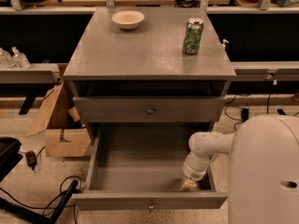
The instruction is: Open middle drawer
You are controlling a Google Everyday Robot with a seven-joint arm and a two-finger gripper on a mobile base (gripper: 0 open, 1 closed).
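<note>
Tool (189, 185) low in right front corner of open middle drawer (112, 200), arm angled downward, grip indiscernible.

The cabinet (140, 50) at the centre of the frame was plain matt grey. The open drawer (140, 164) at lower centre was the same grey inside and out. A cream-white bowl (128, 18) sat at upper centre. The can (193, 35) to its right was green with pale mottled markings. The gripper (188, 185), low and right of centre inside the open drawer, was tan. It hung from a white arm (205, 148). A brown cardboard box (60, 134) stood at the left on a pale speckled floor (28, 190).
</note>
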